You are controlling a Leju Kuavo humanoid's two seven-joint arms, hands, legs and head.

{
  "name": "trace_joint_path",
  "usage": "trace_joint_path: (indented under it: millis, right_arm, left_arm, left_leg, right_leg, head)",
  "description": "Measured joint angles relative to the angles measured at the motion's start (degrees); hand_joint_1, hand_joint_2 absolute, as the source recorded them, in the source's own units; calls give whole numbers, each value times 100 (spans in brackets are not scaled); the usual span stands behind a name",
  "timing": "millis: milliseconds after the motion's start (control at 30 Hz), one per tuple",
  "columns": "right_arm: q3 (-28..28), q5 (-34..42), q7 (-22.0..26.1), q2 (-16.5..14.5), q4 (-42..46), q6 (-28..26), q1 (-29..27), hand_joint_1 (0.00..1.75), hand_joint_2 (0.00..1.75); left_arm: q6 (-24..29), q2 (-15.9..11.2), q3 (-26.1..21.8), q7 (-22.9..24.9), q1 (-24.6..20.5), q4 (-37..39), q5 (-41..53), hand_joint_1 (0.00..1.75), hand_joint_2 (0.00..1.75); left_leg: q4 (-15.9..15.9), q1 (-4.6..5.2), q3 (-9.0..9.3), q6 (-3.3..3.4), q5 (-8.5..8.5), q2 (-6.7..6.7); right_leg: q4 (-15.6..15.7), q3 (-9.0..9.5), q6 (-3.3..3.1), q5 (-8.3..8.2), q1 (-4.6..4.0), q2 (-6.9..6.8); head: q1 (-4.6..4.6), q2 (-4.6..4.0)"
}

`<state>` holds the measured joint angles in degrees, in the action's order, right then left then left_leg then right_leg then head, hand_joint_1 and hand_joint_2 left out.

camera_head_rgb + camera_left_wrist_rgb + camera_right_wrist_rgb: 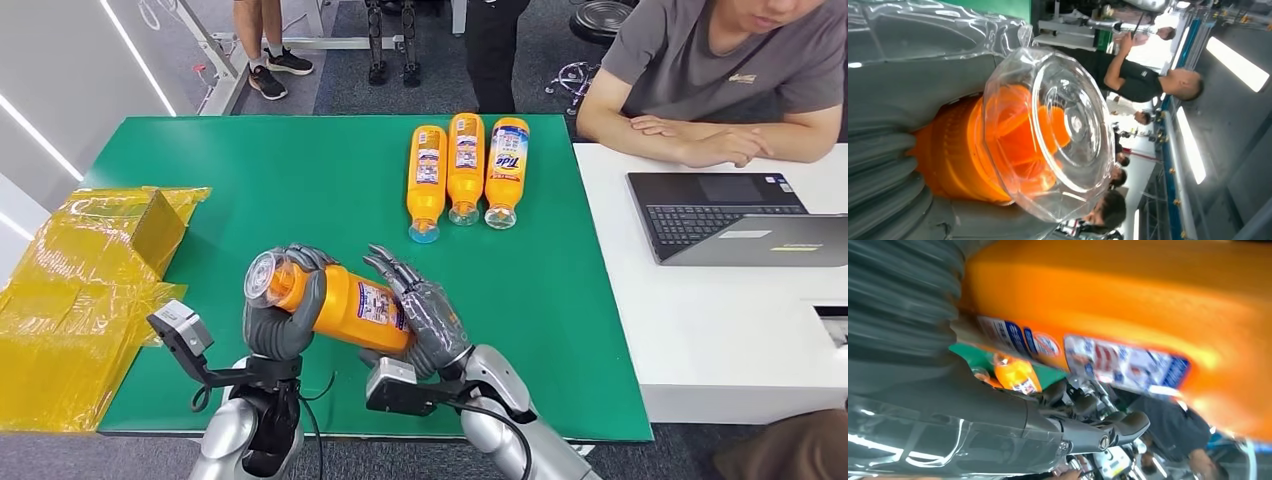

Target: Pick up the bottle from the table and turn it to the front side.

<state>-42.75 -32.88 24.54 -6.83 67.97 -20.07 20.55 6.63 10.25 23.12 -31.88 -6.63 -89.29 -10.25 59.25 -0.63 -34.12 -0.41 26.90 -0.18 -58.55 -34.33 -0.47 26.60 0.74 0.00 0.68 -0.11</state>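
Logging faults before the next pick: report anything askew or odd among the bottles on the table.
Nothing spilled. Of the three bottles lying on the green table, the rightmost shows its Tide front label; the other two show small-print labels.

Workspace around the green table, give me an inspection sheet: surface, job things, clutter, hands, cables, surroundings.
Surface: green table, white desk on its right.
Job's things: held bottle lifted off the table, cap toward the robot's left; three bottles lying side by side at the far edge.
Clutter: yellow-wrapped boxes at the left edge.
Hands: left hand grips the cap end; right hand is open beside the body.
Cables: black cables along both wrists.
Surroundings: laptop on the desk, seated person behind it, people standing beyond.
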Motion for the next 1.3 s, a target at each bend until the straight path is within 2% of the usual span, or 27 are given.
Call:
trace_joint_path:
  millis: [433, 600, 767, 933, 1100, 1300]
  right_arm:
    - [88, 1035, 451, -14, 623, -310, -246, 0, 175]
    - [96, 1141, 611, -6, 866, -525, -356, 0, 175]
    - [99, 1282, 693, 1, 1092, -720, -439, 0, 175]
    - [105, 1357, 710, 33, 1270, -806, -499, 0, 175]
    - [123, 1387, 710, 65, 1377, -943, -593, 0, 175]
    - [143, 1387, 710, 94, 1441, -963, -648, 0, 175]
  left_arm:
    - [205, -74, -127, 95, 46, 87, 11, 175, 175]
    - [686, -177, -348, 109, 42, 89, 379, 175, 175]
    - [1212, -463, -625, 291, 24, 30, 1315, 175, 175]
    - [1140, -780, -965, 447, 19, -170, 1744, 175, 175]
    - [1244, -1110, -1134, 467, 6, -276, 2607, 175, 175]
    - [1245, -1305, -1246, 467, -4, -317, 2706, 175, 175]
  left_leg:
    - [0, 0, 1, 0, 0, 2]
    - [0, 0, 2, 0, 0, 5]
    - [-1, -1, 2, -2, -1, 10]
    - [-1, -1, 2, -2, -2, 11]
    - [-1, 0, 3, -2, -1, 14]
    - [-1, 0, 2, -2, -2, 12]
  right_leg:
    - [1, -1, 0, 0, 0, 4]
    - [-1, -2, 0, 0, 0, 5]
    - [-3, -3, -1, 0, -1, 10]
    - [-3, -4, -1, 0, -1, 11]
    - [-2, -4, -1, 0, -1, 13]
    - [-2, -4, -1, 0, -1, 11]
  head:
    - [0, 0]
    - [1, 0]
    - [0, 0]
    - [0, 0]
    - [0, 0]
    - [-1, 0]
